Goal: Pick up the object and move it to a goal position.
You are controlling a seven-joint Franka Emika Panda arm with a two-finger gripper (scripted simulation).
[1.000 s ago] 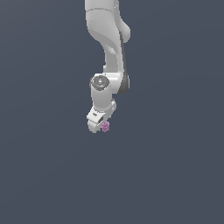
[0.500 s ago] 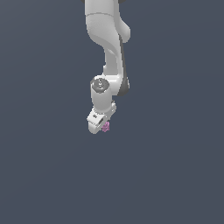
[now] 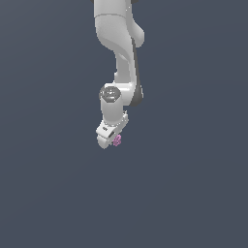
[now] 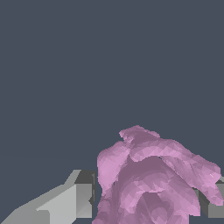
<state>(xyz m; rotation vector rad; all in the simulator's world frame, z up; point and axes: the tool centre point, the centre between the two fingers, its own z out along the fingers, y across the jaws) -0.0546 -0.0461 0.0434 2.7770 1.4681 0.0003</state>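
Jaws of the gripper (image 3: 110, 141) closed tight on the pink-purple object (image 4: 153, 179), fingers (image 4: 83, 194) against both sides.

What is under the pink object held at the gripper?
Under the pink object, between the gripper fingers, only plain dark grey background shows. Any surface or goal marker cannot be seen.

The object (image 4: 153, 183) looks matt, lumpy and faceted pink; the pincer (image 3: 110, 140) smooth, slightly glossy white plastic.
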